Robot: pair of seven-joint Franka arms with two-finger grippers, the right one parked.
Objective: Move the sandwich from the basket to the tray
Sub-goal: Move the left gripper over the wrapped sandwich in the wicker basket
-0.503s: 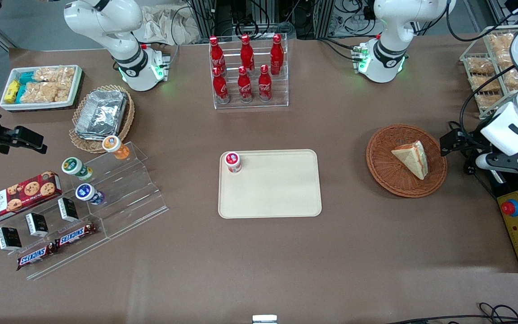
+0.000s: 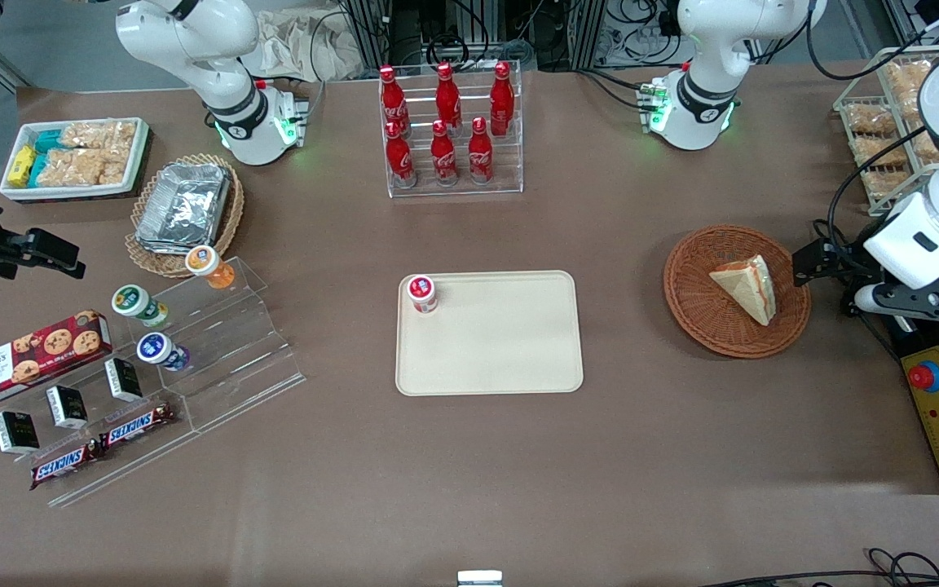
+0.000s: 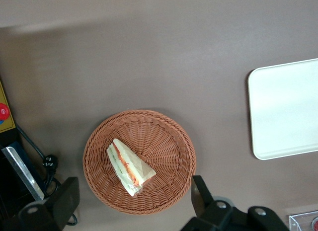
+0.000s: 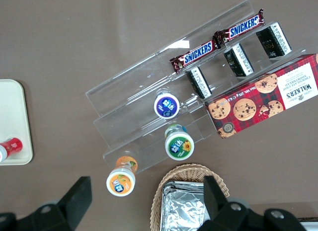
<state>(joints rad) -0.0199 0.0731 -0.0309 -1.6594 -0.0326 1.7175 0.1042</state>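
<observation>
Left arm is creeping toward the basket versus the frame 0.5 s back; nothing else on the table has shifted. Gripper (image 3: 134, 203) is hovering high, just off the basket (image 2: 685, 302) rim on the working arm's side, fingers spread wide and holding nothing. Sandwich (image 2: 747, 287) is lying on its side in the basket, wrapped. Tray (image 2: 510, 359) is sitting well apart toward table centre, carrying 1 small red-capped bottle (image 2: 422, 293) at a corner.

Risks as I see them: fingers sliding on the clear wrap, squashing the soft wedge, or catching wicker and dragging the light basket. Farther along, dropping in too close to that bottle could topple it.
</observation>
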